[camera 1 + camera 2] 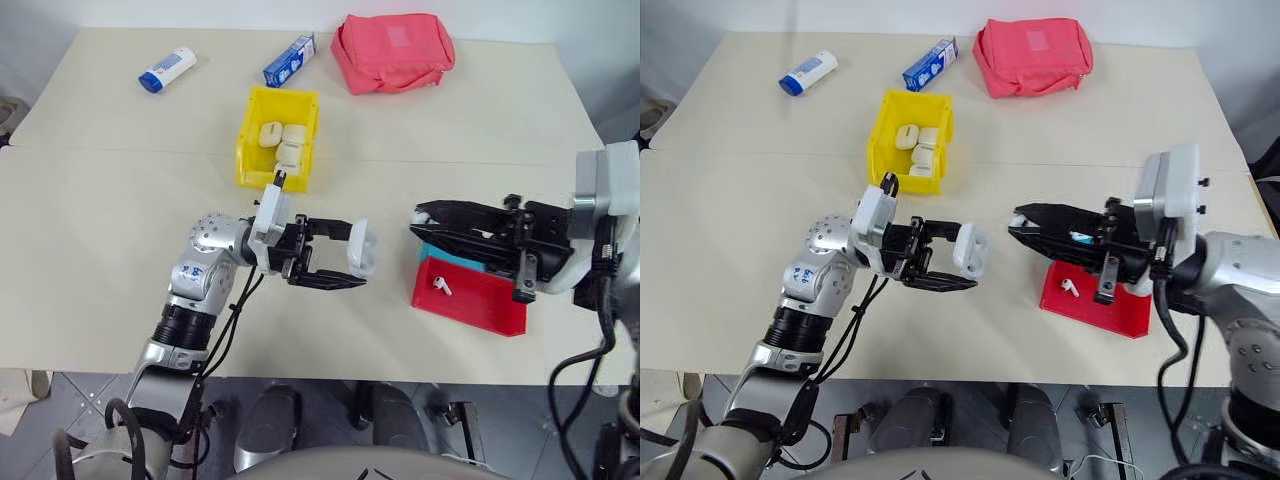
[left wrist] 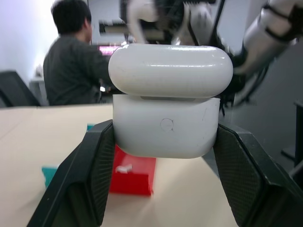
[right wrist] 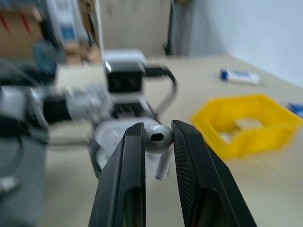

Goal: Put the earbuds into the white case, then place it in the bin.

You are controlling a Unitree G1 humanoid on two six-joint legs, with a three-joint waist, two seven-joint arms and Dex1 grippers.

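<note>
The white case [image 2: 166, 118] is clamped between the L gripper's [image 1: 335, 255] two black fingers [image 2: 83, 175], held up off the table [image 1: 100, 250] near mid-scene, in front of the bin [image 1: 247, 135]. Its lid is seen hinged open in the L wrist view, a gap showing between lid and body. The L gripper is pointed toward the robot's right, straight at the other arm.

An earbud [image 3: 158, 142] is pinched by the R gripper [image 3: 158, 137], head squeezed between the finger pads, stem hanging below. In the R wrist view the earbud is lined up w/ the open case just beyond it. The R gripper is pointed toward the robot's left, above the red and teal tray [image 1: 480, 300]; the two grippers are facing each other, near but apart.

A 2nd earbud [image 1: 442, 286] is left lying on the red part of the tray, also caught in the R eye view under the R gripper. The teal part is mostly hidden by the gripper.

The yellow bin is seen farther back on the table, w/ several cream-tinted cases [image 1: 282, 140] already inside. Behind it a blue and white box [image 1: 289, 60] is lying, a white tube w/ blue cap [image 1: 167, 70] at far left, a pink pouch [image 1: 392, 50] at far right. A person in a dark top [image 2: 71, 66] is seen from behind in the L wrist view, in the bkgd.
</note>
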